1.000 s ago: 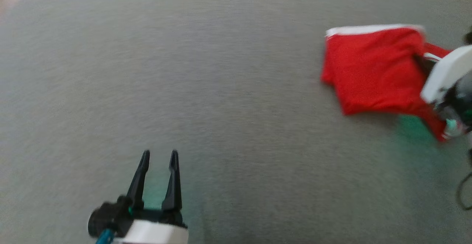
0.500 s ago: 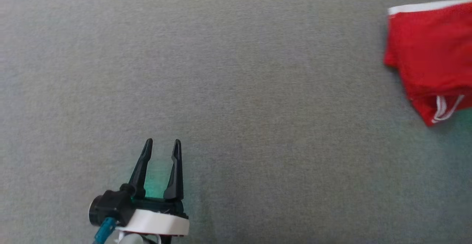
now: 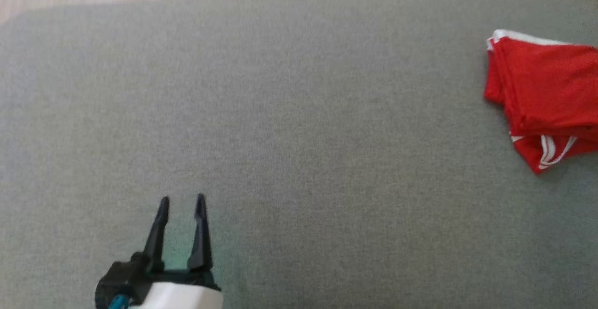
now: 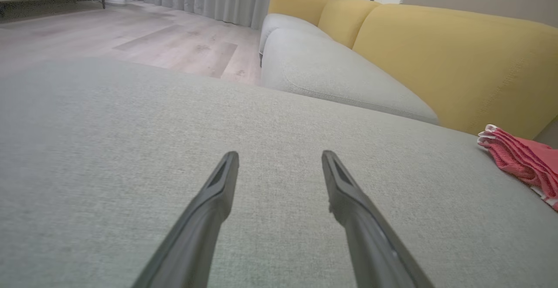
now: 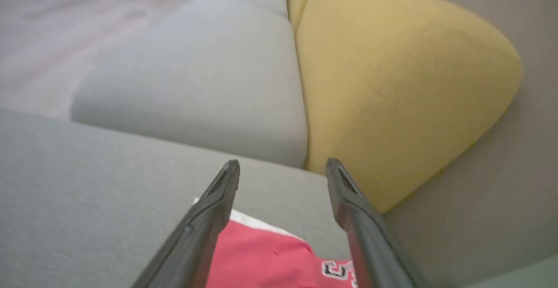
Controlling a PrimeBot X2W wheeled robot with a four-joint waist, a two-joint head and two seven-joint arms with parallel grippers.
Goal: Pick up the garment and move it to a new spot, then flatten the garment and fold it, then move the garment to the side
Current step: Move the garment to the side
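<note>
**A:** Where is the garment?

**B:** The red garment (image 3: 542, 89) lies at the upper right of the head view. It is on the grey sofa seat (image 3: 299, 112), and the right edge of the frame cuts it off. It sits in stacked layers, with white trim along its top and near its lower corner.

**A:** Folded, then?

**B:** I'd judge so. The layered edges down its left side look like a fold, though a rough one, since the lower corner pokes out at an angle.

**A:** And the hands?

**B:** The left hand (image 3: 182, 198) is at the lower left of the head view. Its fingers are spread with nothing between them, and it is well apart from the garment. In the right wrist view the right hand (image 5: 283, 163) also has its fingers wide apart and empty. The garment shows at the bottom of that frame, under the fingers, with the yellow backrest (image 5: 392, 83) beyond. Those fingers don't touch the cloth.

**A:** So what's left?

**B:** Very little, by my reading. The picking up, flattening and folding look done, and the garment already lies off to the side, with the middle of the seat bare. Neither hand grips it. The right arm has already drawn clear. Whether this is the intended final spot, the pictures don't settle.
</note>
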